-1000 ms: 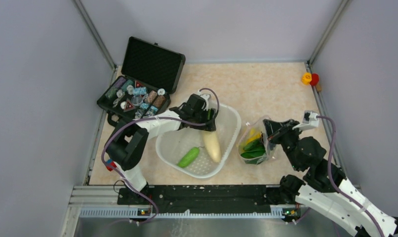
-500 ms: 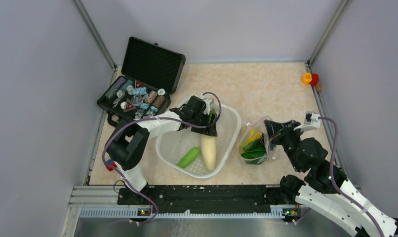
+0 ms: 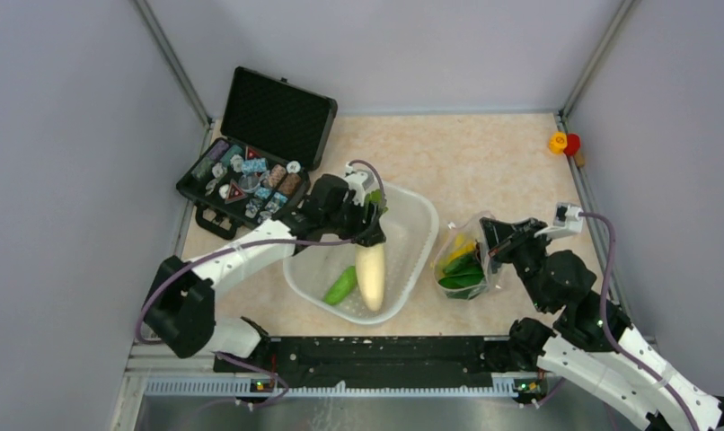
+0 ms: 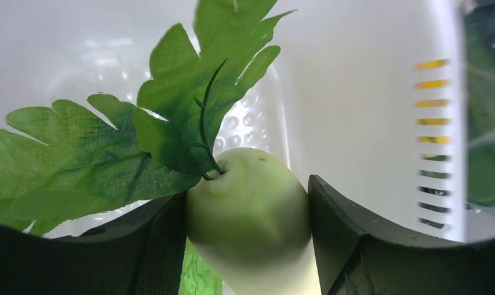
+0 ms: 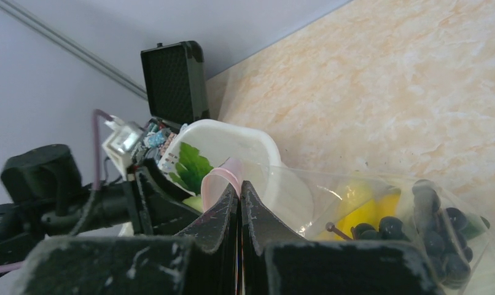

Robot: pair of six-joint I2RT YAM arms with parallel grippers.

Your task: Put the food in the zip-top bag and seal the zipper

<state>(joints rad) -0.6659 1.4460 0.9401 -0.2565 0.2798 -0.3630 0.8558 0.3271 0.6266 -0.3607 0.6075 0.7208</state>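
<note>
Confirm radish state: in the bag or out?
Out. The radish lies in the white tub, leafy end clamped by the left tool; the bag sits beside the tub, on its right.

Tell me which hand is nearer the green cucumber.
Left. The left hand is inside the tub, gripping the white radish lying right beside the cucumber. The right hand is outside the tub to its right, pinching the zip-top bag's mouth.

Radish (image 3: pixel 370 272), cucumber (image 3: pixel 340 285) in tub (image 3: pixel 315 262); bag (image 3: pixel 464 265) right of tub.
</note>
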